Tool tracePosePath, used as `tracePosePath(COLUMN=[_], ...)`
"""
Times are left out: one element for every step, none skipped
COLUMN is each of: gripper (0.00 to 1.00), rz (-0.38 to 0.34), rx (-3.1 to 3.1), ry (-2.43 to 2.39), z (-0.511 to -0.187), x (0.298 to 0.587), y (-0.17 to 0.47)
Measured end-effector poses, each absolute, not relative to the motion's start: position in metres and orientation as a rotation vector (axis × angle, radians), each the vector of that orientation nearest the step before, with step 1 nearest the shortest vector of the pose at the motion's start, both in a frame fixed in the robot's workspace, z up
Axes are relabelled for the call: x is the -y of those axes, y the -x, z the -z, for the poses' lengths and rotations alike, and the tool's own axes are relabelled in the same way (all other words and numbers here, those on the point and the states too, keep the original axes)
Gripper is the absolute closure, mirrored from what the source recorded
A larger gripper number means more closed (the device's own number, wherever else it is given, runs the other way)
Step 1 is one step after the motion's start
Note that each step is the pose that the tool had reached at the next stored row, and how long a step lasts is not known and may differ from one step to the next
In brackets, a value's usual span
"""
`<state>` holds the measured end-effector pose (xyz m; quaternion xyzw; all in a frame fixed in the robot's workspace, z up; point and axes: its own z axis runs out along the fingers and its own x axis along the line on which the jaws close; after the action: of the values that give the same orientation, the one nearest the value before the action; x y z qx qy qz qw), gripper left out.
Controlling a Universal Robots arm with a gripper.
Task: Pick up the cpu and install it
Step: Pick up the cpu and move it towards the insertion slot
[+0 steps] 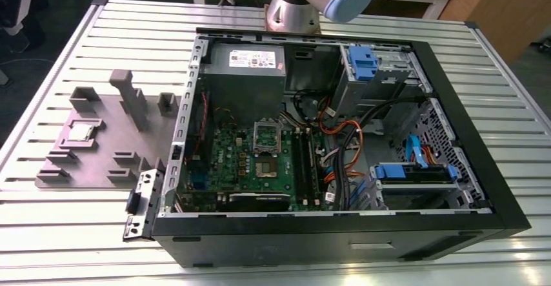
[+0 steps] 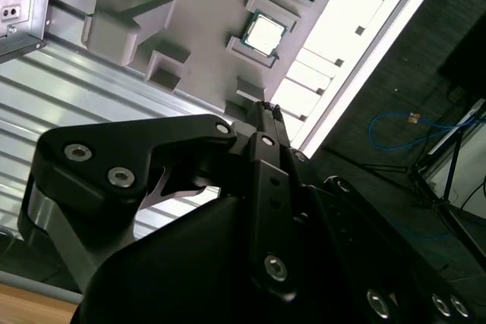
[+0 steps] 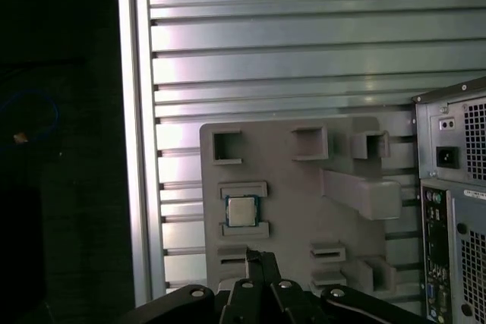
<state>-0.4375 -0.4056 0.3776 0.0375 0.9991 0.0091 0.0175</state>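
The cpu (image 1: 84, 131), a small square chip with a silvery top, lies in a recess of the grey fixture plate (image 1: 103, 163), at the exterior view's left of the open computer case. Both wrist views show the cpu (image 2: 263, 33) (image 3: 241, 211) well beyond the fingertips. My gripper (image 2: 265, 106) (image 3: 257, 256) hangs apart from it, its black fingers (image 2: 258, 180) pressed together with nothing between them. Inside the case lies the green motherboard (image 1: 250, 170) with its silver socket frame (image 1: 267, 133).
Upright grey blocks (image 1: 129, 99) stand on the fixture plate near the chip. The black case (image 1: 344, 234) holds a grey power supply (image 1: 245, 60), cables and blue drive brackets (image 1: 413, 170). The slatted aluminium table (image 1: 86, 234) ends close beside the fixture.
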Motion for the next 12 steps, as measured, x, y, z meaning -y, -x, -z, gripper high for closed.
tracePosePath(gripper=[0.89, 0.89, 0.89, 0.89, 0.89, 0.89, 0.82, 0.82, 0.82, 0.82, 0.82, 0.81], rz=[-0.028, -0.028, -0.028, -0.029, -0.029, -0.030, -0.030, -0.030, -0.030, -0.030, -0.030, -0.030], rx=[-3.104, -3.105, -3.105, -3.106, -3.107, -3.107, -3.107, -3.107, -3.107, -3.107, -3.107, -3.107], ry=[-0.116, -0.109, -0.090, -0.066, -0.041, -0.022, -0.009, 0.000, 0.007, 0.011, 0.014, 0.016], z=[-0.3776, -0.3775, -0.3775, -0.3774, -0.3772, -0.3770, -0.3768, -0.3767, -0.3766, -0.3765, -0.3765, -0.3765], x=[0.4056, 0.4056, 0.4055, 0.4055, 0.4055, 0.4055, 0.4056, 0.4056, 0.4056, 0.4056, 0.4055, 0.4055], y=[0.4375, 0.4375, 0.4375, 0.4375, 0.4376, 0.4377, 0.4379, 0.4382, 0.4385, 0.4388, 0.4390, 0.4390])
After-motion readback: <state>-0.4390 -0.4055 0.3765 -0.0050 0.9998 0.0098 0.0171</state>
